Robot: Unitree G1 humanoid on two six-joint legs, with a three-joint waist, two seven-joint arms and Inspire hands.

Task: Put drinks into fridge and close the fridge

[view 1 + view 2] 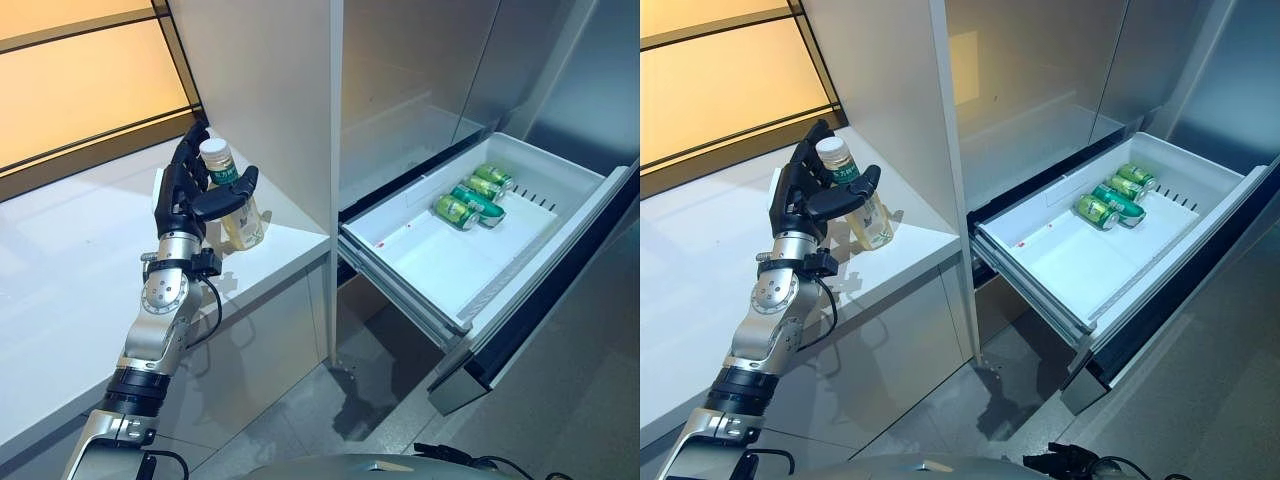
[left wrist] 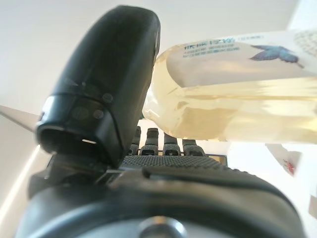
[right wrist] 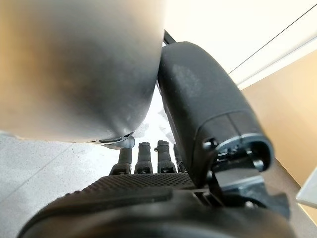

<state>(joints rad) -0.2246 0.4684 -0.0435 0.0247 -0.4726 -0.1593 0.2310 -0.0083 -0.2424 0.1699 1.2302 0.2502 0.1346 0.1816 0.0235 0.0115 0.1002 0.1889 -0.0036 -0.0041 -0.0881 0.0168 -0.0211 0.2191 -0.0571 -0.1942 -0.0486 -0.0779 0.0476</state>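
Note:
A clear bottle [image 1: 242, 218] of pale yellow drink with a white cap stands on the white counter [image 1: 60, 280], near its right end. My left hand [image 1: 184, 190] is at the bottle: its straight fingers stand behind it and the thumb reaches across its front. In the left wrist view the thumb [image 2: 109, 84] touches the bottle [image 2: 237, 94]. The fridge's white drawer [image 1: 440, 262] is pulled open to the right and holds green cans [image 1: 475, 197] at its far end. My right hand [image 3: 148, 193] hangs low, fingers straight, holding nothing.
A tall grey fridge panel [image 1: 270, 90] rises between the counter's end and the drawer. The drawer's dark front [image 1: 560, 290] juts out over the grey floor [image 1: 330, 420]. An orange wall panel [image 1: 80, 80] runs behind the counter.

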